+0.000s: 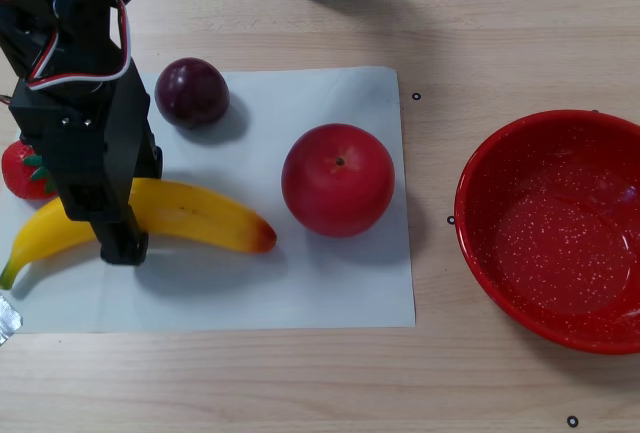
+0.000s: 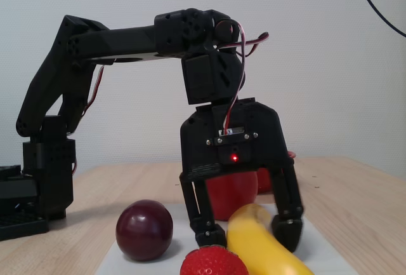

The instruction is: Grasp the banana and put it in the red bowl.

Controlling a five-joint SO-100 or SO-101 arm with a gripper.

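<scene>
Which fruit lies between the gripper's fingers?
The banana: the open gripper straddles it. Plum, apple and strawberry lie apart.

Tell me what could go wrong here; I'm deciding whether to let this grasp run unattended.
The gripper straddles the banana with its jaws open; the glossy curved skin might slip or twist as they close. The strawberry sits right by one finger and could get nudged. On the way to the red bowl, a low carry might clip the apple.
</scene>
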